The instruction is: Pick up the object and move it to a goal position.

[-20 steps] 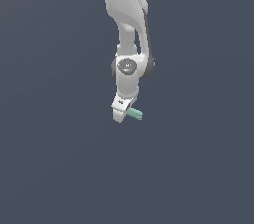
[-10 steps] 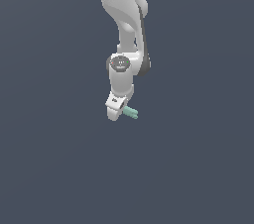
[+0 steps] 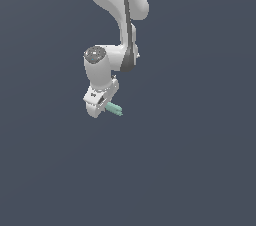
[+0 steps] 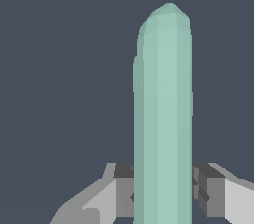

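In the exterior view, going left to right, the white gripper (image 3: 104, 106) comes first, hanging below the arm's wrist joint at about 9 o'clock from the picture's centre. The pale teal bar (image 3: 114, 109) sticks out of the gripper toward 4 o'clock. No counter or other support shows anywhere around it, only flat dark background, and no goal marker can be seen.

In the wrist view, again left to right, one grey finger pad (image 4: 124, 191) sits against one long side of the bar (image 4: 163, 119), and the second pad touches the opposite side. The gripper (image 4: 163, 193) is therefore pinching the bar between its pads, near one end. Most of the bar's length reaches out past the fingertips.

The main risk, as I judge it, is that long overhang. With the hold so close to one end, a quick swing or sudden stop could make the bar pivot between the pads or slide out. With nothing visible beneath it, a dropped bar would fall well out of reach. A tilted bar could also arrive at the goal in the wrong pose.

No brand, label or writing is readable on the arm, the gripper or the bar.
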Controlling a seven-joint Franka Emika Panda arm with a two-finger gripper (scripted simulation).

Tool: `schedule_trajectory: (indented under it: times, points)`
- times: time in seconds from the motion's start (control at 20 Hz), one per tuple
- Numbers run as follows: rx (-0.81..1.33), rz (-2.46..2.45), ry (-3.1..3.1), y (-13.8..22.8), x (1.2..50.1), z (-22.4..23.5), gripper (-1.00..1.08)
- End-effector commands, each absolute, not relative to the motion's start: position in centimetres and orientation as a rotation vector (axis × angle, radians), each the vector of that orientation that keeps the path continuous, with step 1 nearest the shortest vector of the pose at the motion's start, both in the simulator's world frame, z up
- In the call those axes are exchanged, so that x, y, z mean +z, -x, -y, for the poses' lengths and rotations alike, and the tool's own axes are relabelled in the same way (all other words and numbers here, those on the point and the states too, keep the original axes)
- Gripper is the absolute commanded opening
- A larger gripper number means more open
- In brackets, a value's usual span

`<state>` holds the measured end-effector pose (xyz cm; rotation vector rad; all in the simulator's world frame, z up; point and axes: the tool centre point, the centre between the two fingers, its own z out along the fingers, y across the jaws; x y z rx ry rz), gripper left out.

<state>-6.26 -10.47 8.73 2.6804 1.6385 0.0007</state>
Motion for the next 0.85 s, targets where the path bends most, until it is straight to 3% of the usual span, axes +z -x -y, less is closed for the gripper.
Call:
schedule_trajectory:
  times: [0.0,0.4,0.8]
  points:
    - [0.001,-1.64,-2.68,6.3,9.7,12.5,-1.0]
    - [0.001,-1.64,-2.68,6.2,11.5,16.4,-1.0]
    - [0.0,-1.64,-2.68,6.1,11.4,16.4,-1.0]
